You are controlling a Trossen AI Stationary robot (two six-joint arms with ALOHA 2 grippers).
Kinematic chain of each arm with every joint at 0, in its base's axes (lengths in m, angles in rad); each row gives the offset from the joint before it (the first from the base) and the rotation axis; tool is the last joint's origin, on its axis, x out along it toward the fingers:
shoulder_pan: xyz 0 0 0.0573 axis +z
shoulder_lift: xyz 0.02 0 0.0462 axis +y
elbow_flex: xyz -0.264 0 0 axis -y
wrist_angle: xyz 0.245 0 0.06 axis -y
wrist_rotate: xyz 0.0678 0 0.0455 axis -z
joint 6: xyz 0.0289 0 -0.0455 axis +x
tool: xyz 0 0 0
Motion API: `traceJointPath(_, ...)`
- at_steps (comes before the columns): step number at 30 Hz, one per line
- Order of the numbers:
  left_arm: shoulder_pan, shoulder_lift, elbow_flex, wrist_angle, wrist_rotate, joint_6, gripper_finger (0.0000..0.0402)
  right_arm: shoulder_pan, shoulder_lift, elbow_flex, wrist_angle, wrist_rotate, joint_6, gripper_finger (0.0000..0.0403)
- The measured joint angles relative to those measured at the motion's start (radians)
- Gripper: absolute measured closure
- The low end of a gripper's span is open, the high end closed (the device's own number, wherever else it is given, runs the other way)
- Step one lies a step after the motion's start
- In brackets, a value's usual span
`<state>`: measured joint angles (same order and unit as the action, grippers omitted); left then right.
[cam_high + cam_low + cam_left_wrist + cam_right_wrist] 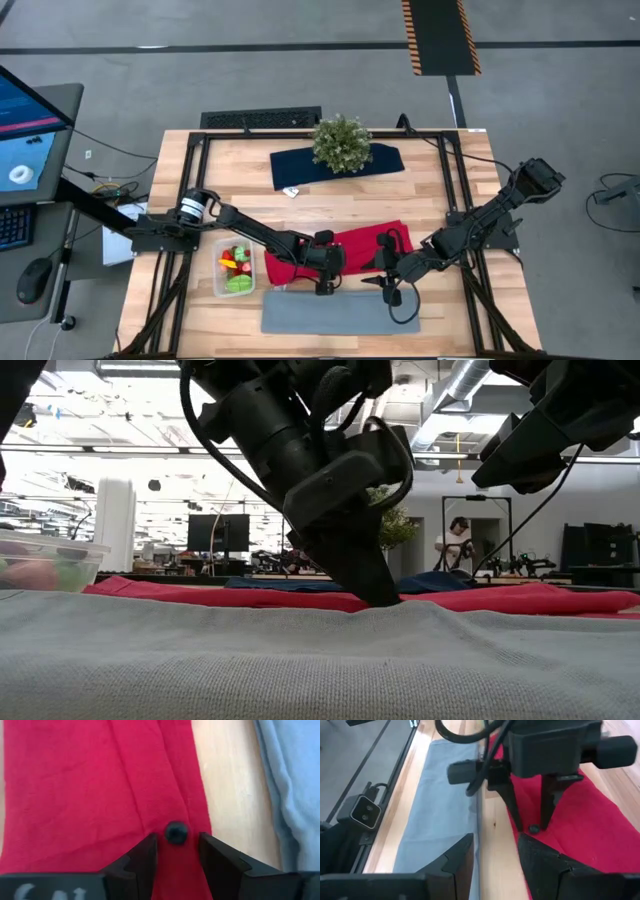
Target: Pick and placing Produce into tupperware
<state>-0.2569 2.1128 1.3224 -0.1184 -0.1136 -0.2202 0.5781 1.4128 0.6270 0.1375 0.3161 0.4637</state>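
A small dark round berry (175, 832) lies on the red cloth (75, 795) near that cloth's near edge. My left gripper (176, 844) is open and points steeply down at it, one fingertip on each side of the berry (533, 828), with a gap on both sides. The clear tupperware (235, 268) stands on the table left of the red cloth and holds red, yellow and green produce. My right gripper (495, 855) hangs open with nothing in it, above the table to the right of my left gripper (324, 287). My left gripper's fingertips (519, 826) come down from above to the red cloth on either side of the berry. I cannot tell whether they touch the cloth. They do not touch the berry.
A grey mat (340, 312) lies along the near edge, with a strip of bare wood (230, 785) between it and the red cloth. At the far side a bushy potted plant (341, 143) stands on a dark blue cloth (295, 166).
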Motion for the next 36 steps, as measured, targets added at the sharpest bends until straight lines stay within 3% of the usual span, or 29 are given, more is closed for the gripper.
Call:
traceJointPath(15,0.000,0.000,0.018,-0.016,0.005,0.010,0.0304,0.000,0.000,0.000,-0.009,0.000,0.000,0.0227)
traceJointPath(36,0.000,-0.002,0.023,0.023,0.000,0.000,0.0305,0.000,0.000,0.000,-0.009,0.000,0.001,0.0227)
